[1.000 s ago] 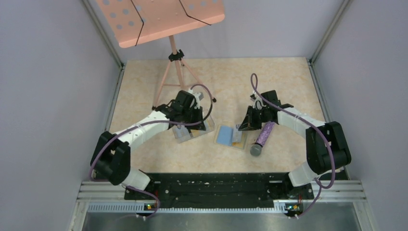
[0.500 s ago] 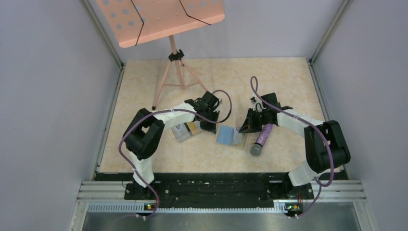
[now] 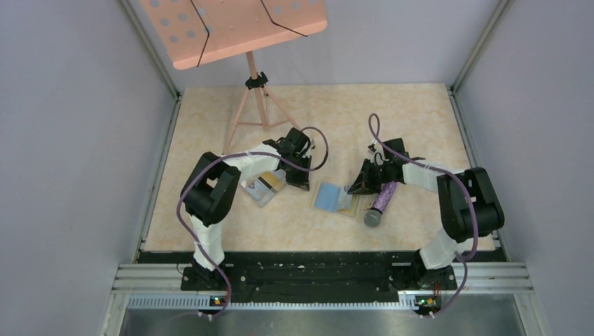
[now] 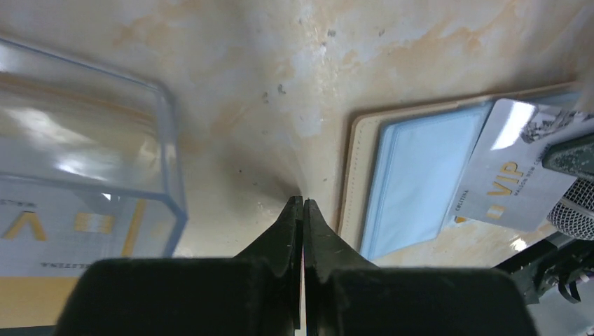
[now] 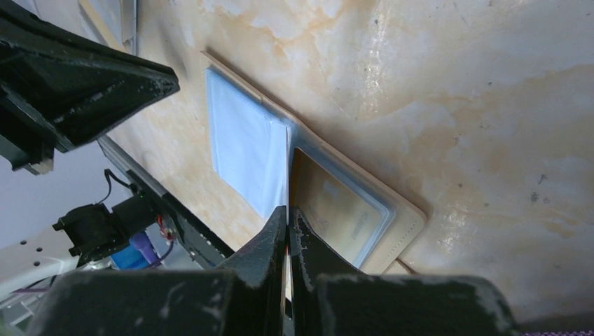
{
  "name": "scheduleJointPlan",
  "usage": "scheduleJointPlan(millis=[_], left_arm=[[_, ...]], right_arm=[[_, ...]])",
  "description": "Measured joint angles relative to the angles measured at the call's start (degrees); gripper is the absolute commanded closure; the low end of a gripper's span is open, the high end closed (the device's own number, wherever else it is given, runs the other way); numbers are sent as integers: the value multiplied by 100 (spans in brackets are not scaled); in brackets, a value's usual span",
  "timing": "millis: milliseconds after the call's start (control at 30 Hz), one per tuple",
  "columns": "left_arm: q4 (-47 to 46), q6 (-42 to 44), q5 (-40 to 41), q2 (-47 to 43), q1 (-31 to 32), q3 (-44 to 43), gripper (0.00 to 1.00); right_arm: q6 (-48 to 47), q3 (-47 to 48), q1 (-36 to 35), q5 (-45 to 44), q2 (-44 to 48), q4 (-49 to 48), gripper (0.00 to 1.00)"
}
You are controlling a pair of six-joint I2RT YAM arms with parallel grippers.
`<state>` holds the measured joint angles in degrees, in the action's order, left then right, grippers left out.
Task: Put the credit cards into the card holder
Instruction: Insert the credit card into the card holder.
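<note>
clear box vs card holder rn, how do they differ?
The clear box is see-through with raised walls; the card holder is opaque tan, light blue inside. The clear box stands taller; the card holder lies flat, opened out. Shared: both sit on the table and hold credit cards.

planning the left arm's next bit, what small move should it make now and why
Probably open the left hand and move it over the clear box, I'd judge: it is shut on nothing above the table, between the box and the open card holder, and credit cards lie in the box.
</note>
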<state>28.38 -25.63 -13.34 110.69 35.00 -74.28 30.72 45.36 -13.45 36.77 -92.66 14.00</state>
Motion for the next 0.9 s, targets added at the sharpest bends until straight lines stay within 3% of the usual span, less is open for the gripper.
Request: scheduleJointPlan(millis=[300,900], left_arm=[[-260,-170,-476,-35,66,352,100],[-483,-494,-549,-435,105,981,100]], right_arm=[[179,0,26,367,-400,-275,100],[267,-155,39,820,-400,-645,100]])
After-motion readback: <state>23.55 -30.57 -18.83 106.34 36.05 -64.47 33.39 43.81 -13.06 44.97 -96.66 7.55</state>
